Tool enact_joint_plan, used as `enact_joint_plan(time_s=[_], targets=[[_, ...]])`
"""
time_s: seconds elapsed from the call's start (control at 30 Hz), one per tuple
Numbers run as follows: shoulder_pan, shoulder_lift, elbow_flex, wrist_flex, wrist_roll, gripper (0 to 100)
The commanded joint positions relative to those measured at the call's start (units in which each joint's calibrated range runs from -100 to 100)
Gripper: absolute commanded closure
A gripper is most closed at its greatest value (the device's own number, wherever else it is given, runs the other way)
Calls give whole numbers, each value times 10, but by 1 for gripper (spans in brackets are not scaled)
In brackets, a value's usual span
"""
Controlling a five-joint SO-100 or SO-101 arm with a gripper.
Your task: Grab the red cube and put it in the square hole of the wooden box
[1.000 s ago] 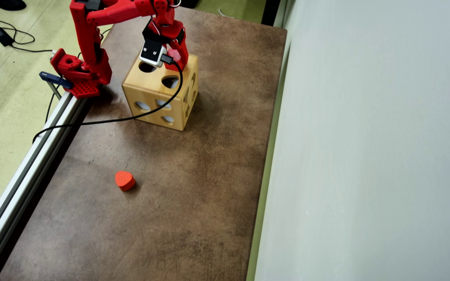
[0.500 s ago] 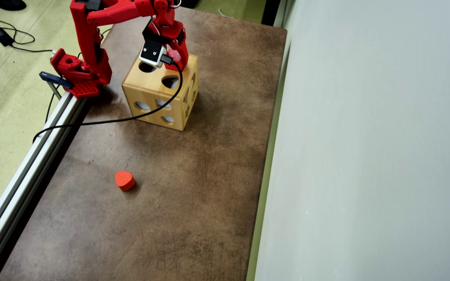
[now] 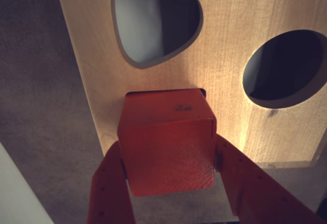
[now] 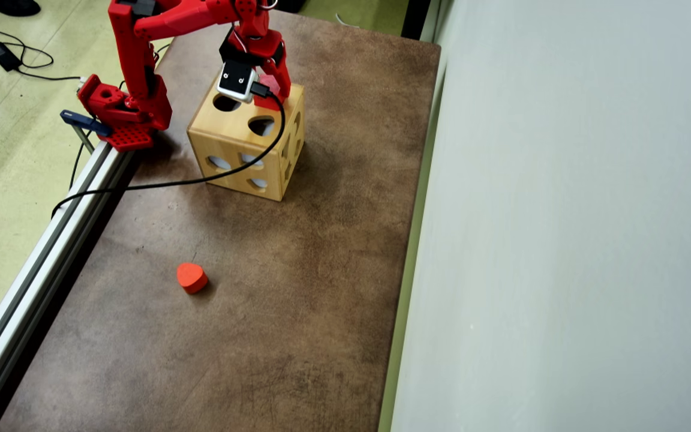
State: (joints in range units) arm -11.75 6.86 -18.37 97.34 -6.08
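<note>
the red cube (image 3: 167, 142) is pinched by the hand (image 3: 168, 183) directly over the square hole (image 3: 202, 91) of the wooden box (image 4: 234, 153).

Arm (image 4: 141, 36) all red printed plastic, blocky links. White cam module (image 4: 236, 82) w/ black cable (image 4: 201, 179) on wrist. Gripper (image 3: 168, 183) fingers (image 3: 110, 193) red, dotted w/ small holes.

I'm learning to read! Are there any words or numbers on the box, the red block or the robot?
None can be read.
The red cube has only a small dark smudge on top, not letters.
The wooden box shows plain wood and cutouts.
The white camera block on the arm has two white dots on a black face, no text.
</note>
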Motion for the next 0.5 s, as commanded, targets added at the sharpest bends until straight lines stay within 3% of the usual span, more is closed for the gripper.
enact_joint_plan(time_s=[0.0,0.47], targets=[[6,-19,-33,-2,2,77],[5,-13,-34,-2,2,76]])
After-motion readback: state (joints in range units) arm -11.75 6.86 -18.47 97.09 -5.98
